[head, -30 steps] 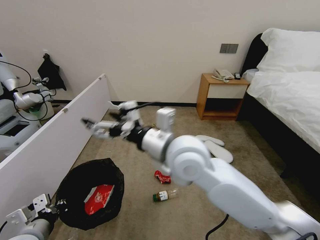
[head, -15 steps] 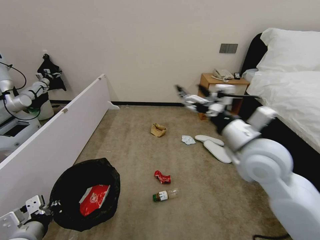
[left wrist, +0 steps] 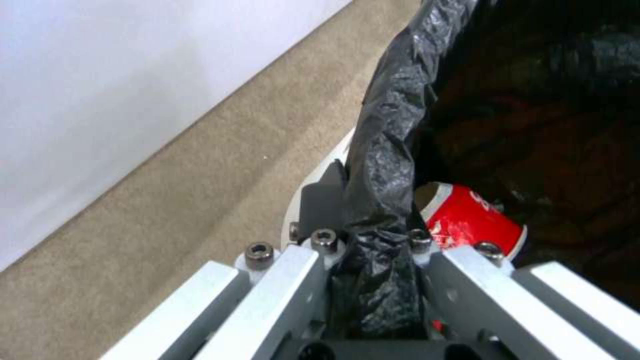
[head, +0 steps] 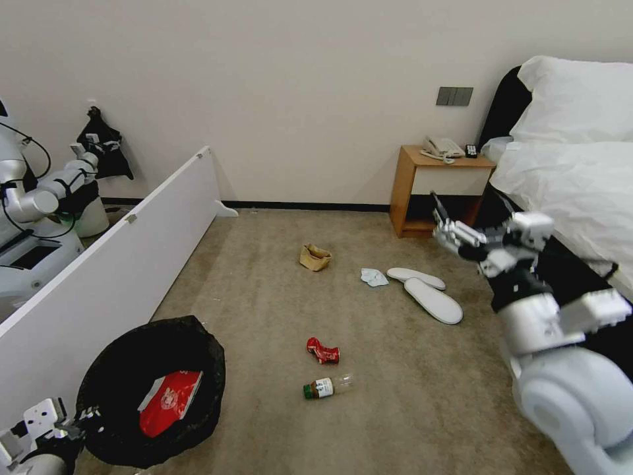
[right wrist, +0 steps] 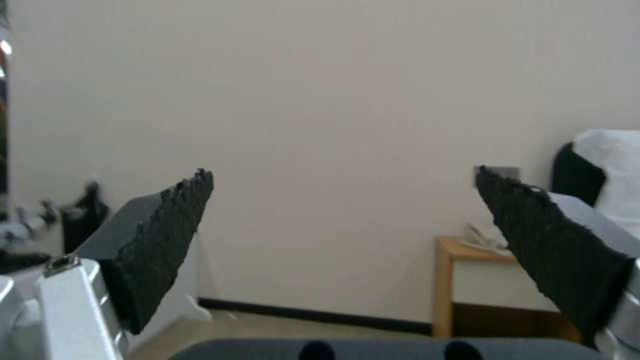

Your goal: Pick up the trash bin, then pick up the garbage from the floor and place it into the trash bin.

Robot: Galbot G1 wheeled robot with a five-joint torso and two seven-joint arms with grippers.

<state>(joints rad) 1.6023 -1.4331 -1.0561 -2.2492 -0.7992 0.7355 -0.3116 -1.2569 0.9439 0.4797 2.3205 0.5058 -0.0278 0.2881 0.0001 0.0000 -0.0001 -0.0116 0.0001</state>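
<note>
The trash bin (head: pixel 105 369), lined with a black bag, hangs at the lower left with a red-white snack packet (head: pixel 168 404) inside. My left gripper (left wrist: pixel 380 240) is shut on its bagged rim (left wrist: pixel 390 130). On the beige carpet floor (head: pixel 264 310) lies the garbage: a brown paper bag (head: pixel 314 256), a crumpled tissue (head: pixel 374 277), two white slippers (head: pixel 432 300), a crushed red can (head: pixel 322 350) and a green-capped bottle (head: pixel 328 384). My right gripper (head: pixel 461 214) is raised in the air on the right, open and holding nothing, its toothed pads (right wrist: pixel 167 235) facing the wall.
A long white panel (head: pixel 119 257) runs along the left, with another robot (head: pixel 39 198) behind it. A wooden nightstand (head: pixel 438 191) and a bed (head: pixel 573 185) close off the right. Open carpet lies between bin and litter.
My right arm has swung from above the bin on the left across to the right side, its gripper still open. The bin in my left gripper has shifted slightly left and lower.
</note>
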